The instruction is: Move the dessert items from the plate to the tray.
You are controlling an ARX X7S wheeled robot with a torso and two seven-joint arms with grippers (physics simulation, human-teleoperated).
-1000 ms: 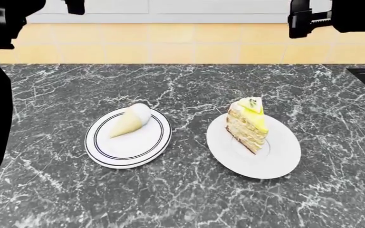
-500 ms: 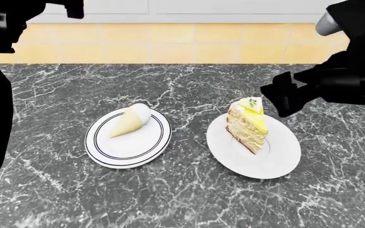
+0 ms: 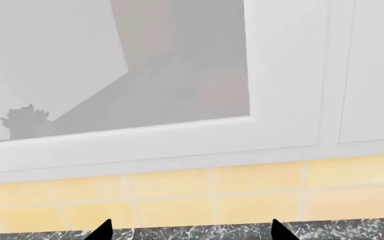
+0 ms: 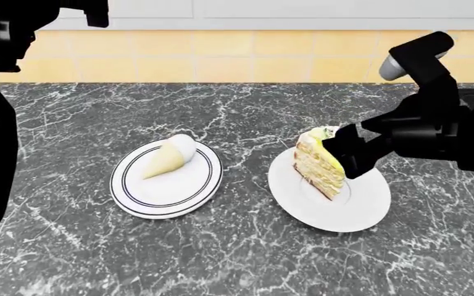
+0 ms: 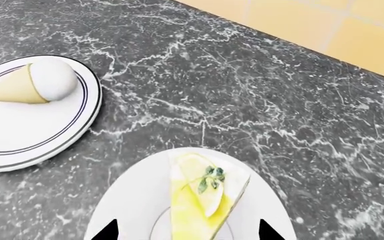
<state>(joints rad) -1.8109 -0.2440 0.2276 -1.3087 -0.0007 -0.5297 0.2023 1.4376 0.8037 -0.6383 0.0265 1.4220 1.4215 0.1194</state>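
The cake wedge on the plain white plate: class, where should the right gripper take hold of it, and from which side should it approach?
Grip the cake wedge across its two flat layered side faces, low on the stack. Come down from above with the right gripper, whose tips already straddle it. The wedge stands tall and upright, so a top pinch would probably smear the yellow glaze.

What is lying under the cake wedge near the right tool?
The cake wedge stands on a plain white plate, which rests on the dark marble counter. The right tool covers part of the wedge's right side in the head view.
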